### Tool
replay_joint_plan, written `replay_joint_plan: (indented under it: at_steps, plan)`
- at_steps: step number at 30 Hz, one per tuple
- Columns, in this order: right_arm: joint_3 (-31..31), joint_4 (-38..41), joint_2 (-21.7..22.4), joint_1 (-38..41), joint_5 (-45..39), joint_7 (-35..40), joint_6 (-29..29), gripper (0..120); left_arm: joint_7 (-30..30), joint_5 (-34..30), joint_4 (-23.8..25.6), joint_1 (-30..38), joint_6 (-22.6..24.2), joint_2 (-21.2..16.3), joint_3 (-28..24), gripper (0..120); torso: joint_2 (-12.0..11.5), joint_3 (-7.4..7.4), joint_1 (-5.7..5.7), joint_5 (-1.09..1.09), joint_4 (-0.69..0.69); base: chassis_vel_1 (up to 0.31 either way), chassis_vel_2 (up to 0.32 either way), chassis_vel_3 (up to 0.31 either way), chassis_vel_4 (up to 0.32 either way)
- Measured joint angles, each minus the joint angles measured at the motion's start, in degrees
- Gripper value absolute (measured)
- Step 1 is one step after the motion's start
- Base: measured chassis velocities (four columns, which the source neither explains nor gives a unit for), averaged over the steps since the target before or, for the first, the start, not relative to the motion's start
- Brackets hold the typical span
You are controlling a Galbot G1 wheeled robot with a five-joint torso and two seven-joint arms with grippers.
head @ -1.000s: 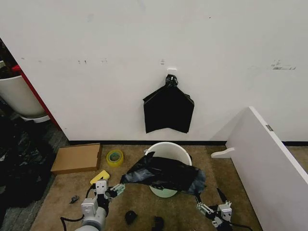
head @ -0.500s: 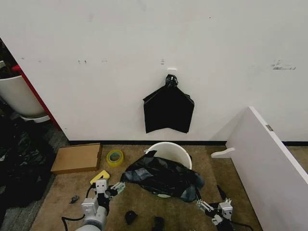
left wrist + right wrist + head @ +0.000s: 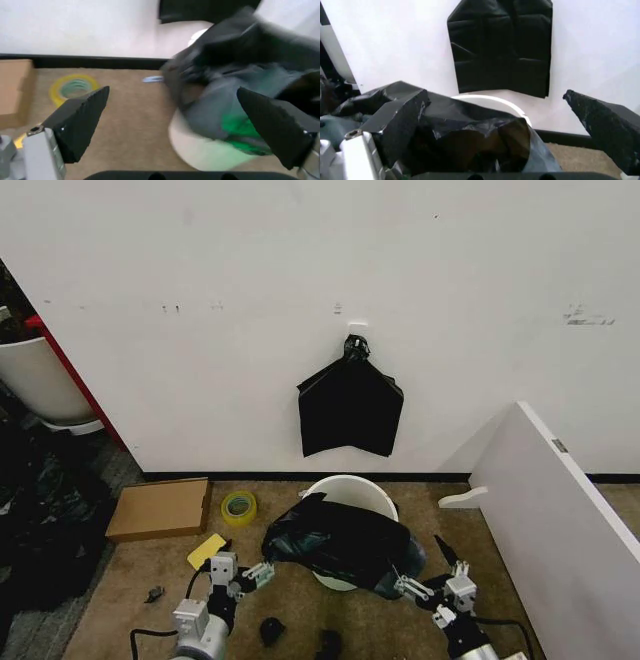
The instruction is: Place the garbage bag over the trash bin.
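Garbage bag shifted; green beneath.

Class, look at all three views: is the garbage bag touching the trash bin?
Touching. In the head view the garbage bag lies draped across the trash bin, hiding its front rim; the right wrist view shows the same.

Garbage bag now bunched closer over trash bin.

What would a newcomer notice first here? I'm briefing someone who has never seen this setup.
The crumpled garbage bag draped over the near side of the trash bin, at the foot of the white wall. Next, the flat black bundle hanging on the wall above it. The open left tool and open right tool flank the bag's lower edge.
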State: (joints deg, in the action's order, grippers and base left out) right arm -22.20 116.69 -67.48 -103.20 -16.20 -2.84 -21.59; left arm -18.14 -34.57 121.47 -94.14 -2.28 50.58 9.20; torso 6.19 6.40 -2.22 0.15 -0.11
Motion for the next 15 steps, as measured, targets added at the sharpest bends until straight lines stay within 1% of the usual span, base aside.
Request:
replay_joint_plan:
  at_steps: [1,3,4,7,11,13,15]
  plan:
    - [0.1,0.2,0.0,0.5,0.0,0.0,0.6,100,1.1,-1.5,0.4,-0.1,0.1,-0.4,0.2,100,0.0,0.00,0.00,0.00,0.00,0.000,0.000,0.000,0.000]
    - [0.1,0.3,0.1,0.6,-0.1,0.0,0.9,100,1.6,-2.1,0.5,-0.1,0.1,-0.6,0.3,100,0.0,0.00,0.00,0.00,0.00,0.000,0.000,0.000,0.000]
    - [0.1,0.6,0.1,1.0,-0.3,0.1,1.6,100,3.0,-4.1,1.2,-0.2,0.1,-1.1,0.6,100,0.0,0.00,0.00,0.00,0.00,0.000,0.000,0.000,0.000]
    - [0.1,0.9,0.5,1.4,-0.6,0.1,2.7,100,5.1,-7.5,2.3,-0.3,0.1,-1.9,1.0,100,0.0,0.00,0.00,0.00,-0.01,0.000,0.000,0.000,0.000]
    - [0.0,1.2,1.3,1.9,-1.0,0.0,3.9,100,5.5,-7.4,2.3,0.0,-0.2,-2.3,1.1,100,0.0,0.00,0.00,0.00,-0.01,0.000,0.000,0.000,0.000]
    - [-0.3,1.9,2.1,2.6,-1.7,0.0,5.5,100,5.6,-6.8,2.3,0.4,-0.7,-2.6,1.1,100,0.0,0.00,0.01,0.00,-0.01,0.000,0.000,0.000,0.000]
    - [-0.8,3.8,3.8,3.6,-4.2,0.6,9.6,100,5.5,-5.2,2.3,0.7,-1.8,-2.7,0.9,100,0.0,0.00,0.01,0.01,-0.01,0.000,0.000,0.000,0.000]
